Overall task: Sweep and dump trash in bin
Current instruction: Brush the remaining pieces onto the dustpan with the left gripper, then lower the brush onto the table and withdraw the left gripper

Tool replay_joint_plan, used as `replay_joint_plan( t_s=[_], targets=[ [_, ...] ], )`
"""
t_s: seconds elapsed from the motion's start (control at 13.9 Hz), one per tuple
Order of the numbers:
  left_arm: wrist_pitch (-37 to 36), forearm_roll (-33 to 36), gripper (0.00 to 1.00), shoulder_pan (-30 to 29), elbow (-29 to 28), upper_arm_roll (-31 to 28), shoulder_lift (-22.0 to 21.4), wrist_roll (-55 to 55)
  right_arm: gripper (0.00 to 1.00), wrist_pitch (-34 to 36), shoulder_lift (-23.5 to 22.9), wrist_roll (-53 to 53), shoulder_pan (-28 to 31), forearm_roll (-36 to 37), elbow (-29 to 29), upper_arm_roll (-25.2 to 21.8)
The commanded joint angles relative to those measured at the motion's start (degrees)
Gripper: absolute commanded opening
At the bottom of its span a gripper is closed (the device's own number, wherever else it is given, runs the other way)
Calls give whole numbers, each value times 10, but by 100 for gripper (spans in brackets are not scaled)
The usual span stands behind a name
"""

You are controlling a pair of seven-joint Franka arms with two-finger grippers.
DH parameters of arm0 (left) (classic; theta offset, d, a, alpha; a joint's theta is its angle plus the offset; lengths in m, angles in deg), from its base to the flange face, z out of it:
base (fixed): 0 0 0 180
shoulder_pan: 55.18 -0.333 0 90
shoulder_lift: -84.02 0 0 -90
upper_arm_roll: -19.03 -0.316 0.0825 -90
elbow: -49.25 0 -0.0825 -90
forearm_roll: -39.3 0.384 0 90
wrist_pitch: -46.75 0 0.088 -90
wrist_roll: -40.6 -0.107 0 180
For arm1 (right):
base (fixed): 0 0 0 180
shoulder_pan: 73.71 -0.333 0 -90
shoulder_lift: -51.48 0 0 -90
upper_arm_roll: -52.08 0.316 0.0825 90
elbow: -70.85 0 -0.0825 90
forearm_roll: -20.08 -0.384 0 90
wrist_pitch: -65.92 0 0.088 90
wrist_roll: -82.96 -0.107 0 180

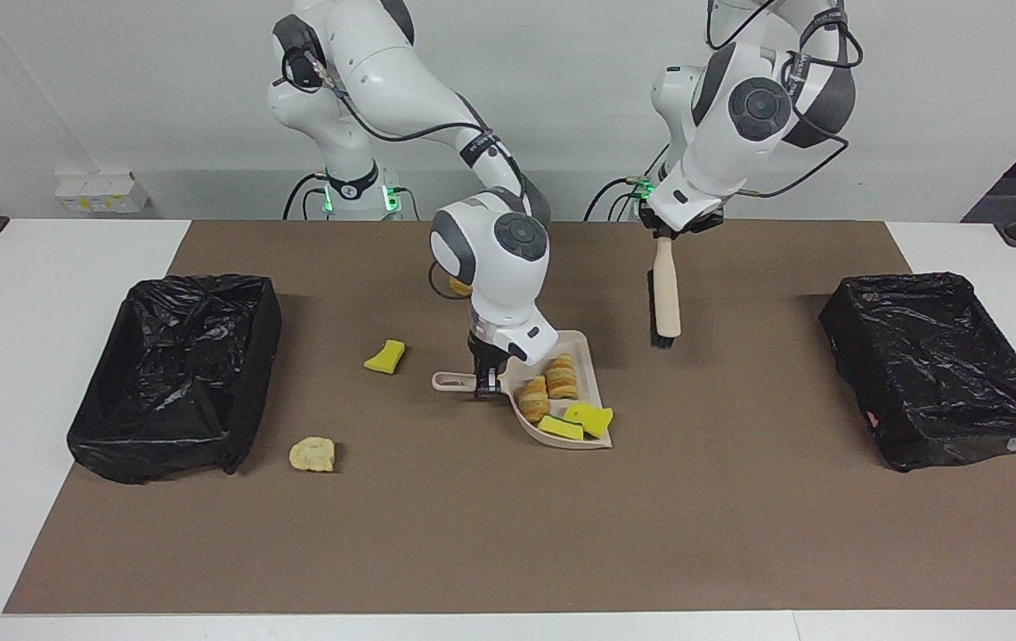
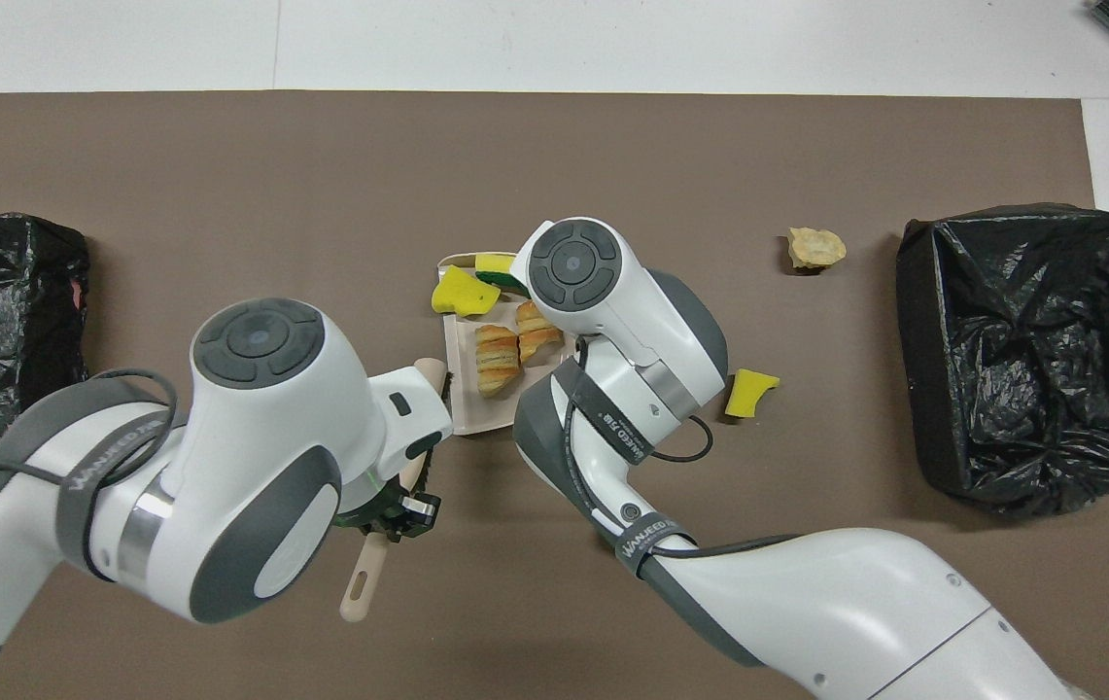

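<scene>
A dustpan (image 1: 561,392) is held flat on the brown mat (image 1: 739,499) by the right end effector (image 1: 485,378), which is clamped on the dustpan's handle. Four pieces of trash lie in the pan: two bread-like lumps (image 1: 548,392) and two yellow sponge wedges (image 1: 579,420). The brush (image 1: 666,298) hangs bristles-down from the left end effector (image 1: 666,233), whose fingers are closed on the handle; it is raised over the mat, toward the left arm's end of the table and clear of the pan.

The sweeping step is judged part done. Three pieces remain on the mat: a yellow wedge (image 1: 386,356) beside the pan's handle, a tan lump (image 1: 312,454) near the bin (image 1: 174,374) at the right arm's end, and a further piece (image 1: 460,286) half hidden by the right arm. Either a further sweep toward these pieces or a level carry of the pan to a bin is called for next; tilting too early would be expected to spill the load. A second bin (image 1: 939,365) stands at the left arm's end.

The brush's height above the mat is shown only in the facing view; from overhead it appears to touch the pan's edge. The half-hidden piece is not seen overhead, being covered by the right arm.
</scene>
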Motion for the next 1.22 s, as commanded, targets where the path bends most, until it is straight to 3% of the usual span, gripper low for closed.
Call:
replay_joint_plan(
  t_s=[0.0,0.22,0.43,0.72,0.86,1.15],
  targets=[
    [9,11,0,-22,-6,6,-6,-4,0,-18,6,12,15,-13,-14,6],
    [50,11,0,-35,-20,6,-9,-5,0,-18,6,12,15,-13,-13,6],
    [94,11,0,-21,-81,12,-40,12,0,-17,7,14,15,-14,-13,6],
    [137,11,0,54,-157,12,-78,83,0,-18,7,12,17,-15,-11,6],
    [149,8,0,105,-176,12,-71,132,0,-18,7,12,17,-15,-11,6],
    [252,-15,0,188,-255,13,-72,187,0,-18,7,13,20,-19,-11,6]
  ],
)
